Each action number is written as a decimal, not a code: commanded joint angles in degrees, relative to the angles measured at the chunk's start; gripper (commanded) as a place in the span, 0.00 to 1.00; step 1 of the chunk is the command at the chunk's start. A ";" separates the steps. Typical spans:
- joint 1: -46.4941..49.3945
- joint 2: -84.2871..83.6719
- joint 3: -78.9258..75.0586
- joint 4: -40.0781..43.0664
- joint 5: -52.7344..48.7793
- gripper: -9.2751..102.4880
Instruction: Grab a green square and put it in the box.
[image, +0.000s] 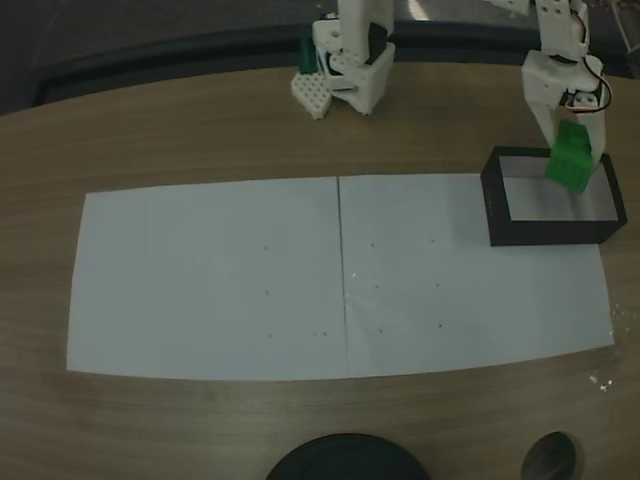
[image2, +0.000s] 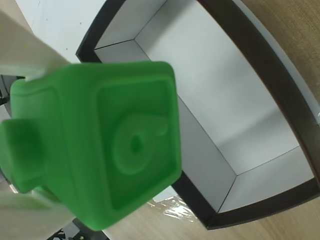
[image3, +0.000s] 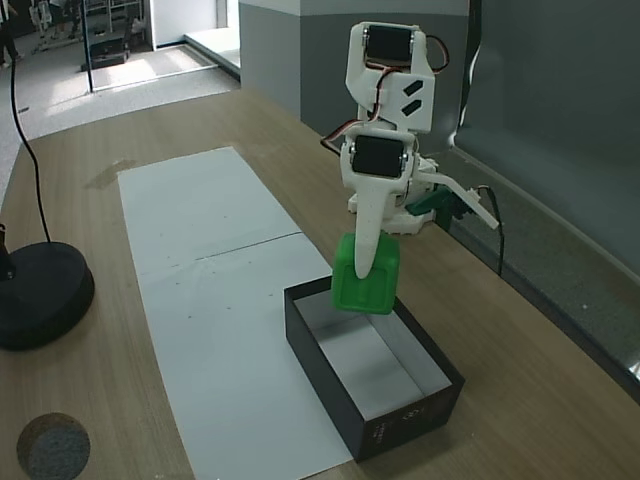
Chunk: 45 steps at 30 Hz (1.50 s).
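A: Fixed view from above, entry one. Where was the green square (image: 572, 160)?

B: Clamped in the gripper (image: 573, 150), above the far right corner of the box (image: 545, 231), which sat at the right end of the white paper (image: 250, 280).

A: Wrist view?

B: Green square (image2: 100, 145) held between the pale fingers (image2: 30, 50); box (image2: 250, 65) open beneath, white inside.

A: Side fixed view?

B: Jaws closed on the green square (image3: 366, 276), hanging over the box's (image3: 330, 385) far end, not touching the floor.
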 joint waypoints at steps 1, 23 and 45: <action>-0.35 1.14 1.41 -3.87 0.35 0.19; -1.58 1.14 5.71 -6.24 2.37 0.30; 20.57 29.00 6.42 -1.41 3.34 0.13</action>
